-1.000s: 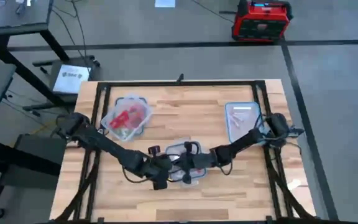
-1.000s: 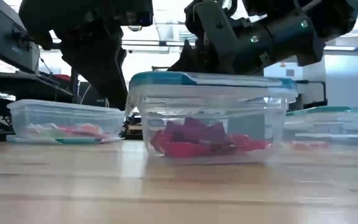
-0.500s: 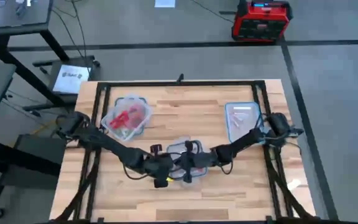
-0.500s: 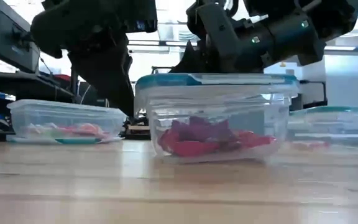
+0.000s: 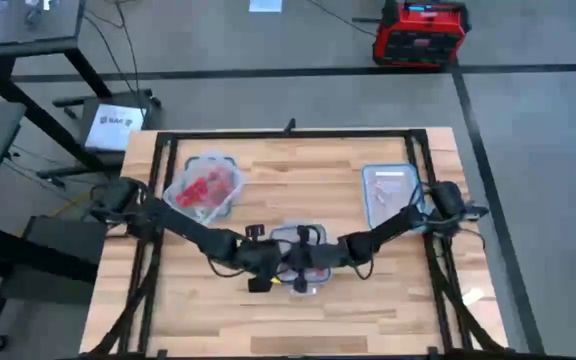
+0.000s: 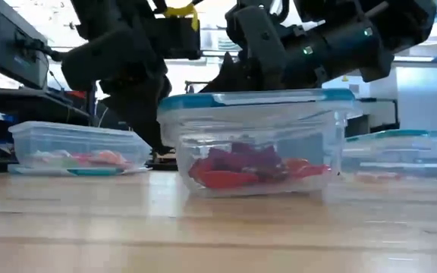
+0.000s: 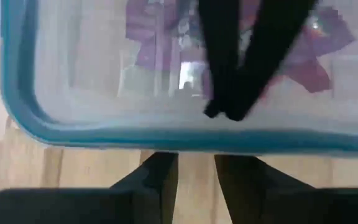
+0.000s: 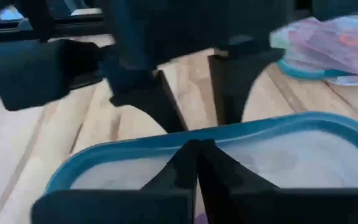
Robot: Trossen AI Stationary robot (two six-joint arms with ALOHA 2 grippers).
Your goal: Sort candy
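A clear tub (image 6: pixel 253 144) with a blue-rimmed lid (image 5: pixel 298 258) stands mid-table, holding red and purple candy (image 6: pixel 249 171). My right gripper (image 8: pixel 196 155) is shut, its tips on top of the lid. My left gripper (image 7: pixel 196 168) is open. It slants down at the tub's left side, its two fingertips just outside the lid's rim (image 7: pixel 166 140). In the high view both grippers meet over this tub, left gripper (image 5: pixel 273 272) and right gripper (image 5: pixel 308 265). My right gripper rests its shut fingertips (image 7: pixel 225 109) on the lid's top face (image 7: pixel 185 112), near its left rim. It slants down from the table's right. The tub stands slightly tilted on the table under it. My left gripper's fingertips stand at the lid's rim; whether they touch it I cannot tell.
An open tub (image 5: pixel 206 188) with red and pink candy stands at the far left. A lidded tub (image 5: pixel 388 192) stands at the far right. Black frame rails (image 5: pixel 288 136) run along the table's edges. Bare wood lies between the tubs and toward the near edge.
My left gripper has moved toward the table's right, up to the central tub's left side, and has rolled slightly. The tub slid and rocked a little, and is still tilted. My right gripper has stayed shut on the lid.
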